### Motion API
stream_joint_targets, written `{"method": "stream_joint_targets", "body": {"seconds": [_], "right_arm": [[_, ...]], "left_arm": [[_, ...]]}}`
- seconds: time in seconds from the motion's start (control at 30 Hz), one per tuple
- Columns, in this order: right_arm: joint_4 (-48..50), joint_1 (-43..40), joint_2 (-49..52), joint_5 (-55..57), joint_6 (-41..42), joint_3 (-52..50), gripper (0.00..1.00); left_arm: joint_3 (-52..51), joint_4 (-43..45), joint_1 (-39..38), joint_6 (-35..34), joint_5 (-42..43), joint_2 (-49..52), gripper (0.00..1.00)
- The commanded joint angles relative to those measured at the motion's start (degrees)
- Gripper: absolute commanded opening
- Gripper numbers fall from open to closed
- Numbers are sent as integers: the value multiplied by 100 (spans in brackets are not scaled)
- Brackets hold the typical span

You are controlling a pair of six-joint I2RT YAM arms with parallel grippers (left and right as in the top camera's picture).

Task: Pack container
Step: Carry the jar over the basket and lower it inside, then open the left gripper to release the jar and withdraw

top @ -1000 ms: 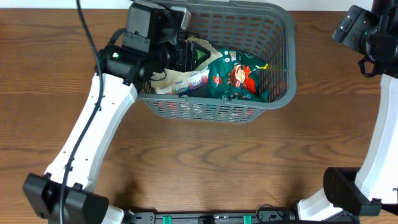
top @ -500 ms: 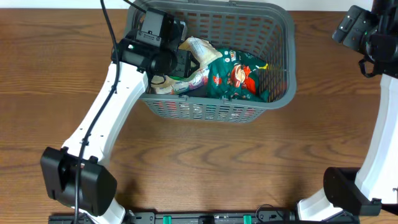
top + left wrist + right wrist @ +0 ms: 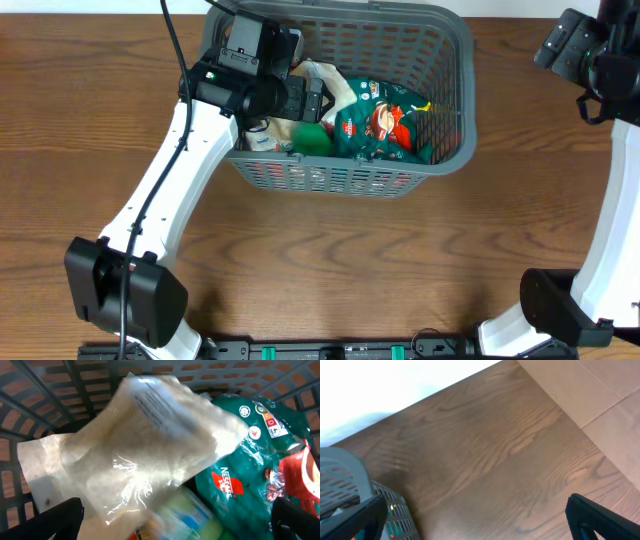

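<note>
Dark-grey plastic, the container point(image 3: 452, 158) sits at the far side of the wooden table point(image 3: 330, 260), holding a green printed packet point(image 3: 382, 125), a beige pouch point(image 3: 145, 445) and a small green item point(image 3: 312, 139) (blurred). The left gripper point(image 3: 312, 103) hangs over the pouch, spread wide and gripping nothing. The right gripper point(image 3: 475, 517), equally wide and empty, is over the tabletop beside the container.

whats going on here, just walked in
The left hand hangs open over the left end of the container, above a beige plastic packet that lies beside a green coffee bag. It grips nothing. The right hand is open too, off to the side over the table.
</note>
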Motion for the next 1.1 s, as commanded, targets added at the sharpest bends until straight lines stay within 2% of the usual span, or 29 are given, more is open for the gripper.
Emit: {"method": "stream_joint_targets", "body": {"seconds": [0.0,0.27,0.53,0.63,0.77,0.83,0.97,1.07], "right_arm": [[-11,-26,-15,96,81,55,99],[-13,-26,-15,96,81,55,99],[-11,-26,-15,96,81,55,99],[-11,-26,-15,96,81,55,99],[-11,-26,-15,96,81,55,99],[-11,-26,-15,96,81,57,99],[-11,-26,-15,96,81,55,99],[-11,-26,-15,96,79,55,100]], "left_arm": [[103,2,-7,57,101,-107,99],[251,24,-7,55,98,-328,99],[844,46,-7,55,-22,-1132,99],[1003,39,-7,42,-592,-1482,99],[1012,-254,22,-271,-2122,-2011,99],[1012,-568,74,-297,-2629,-2238,99],[1012,-1379,210,-575,-3423,-2671,99],[1012,-1845,317,-841,-3720,-2914,99]]}}
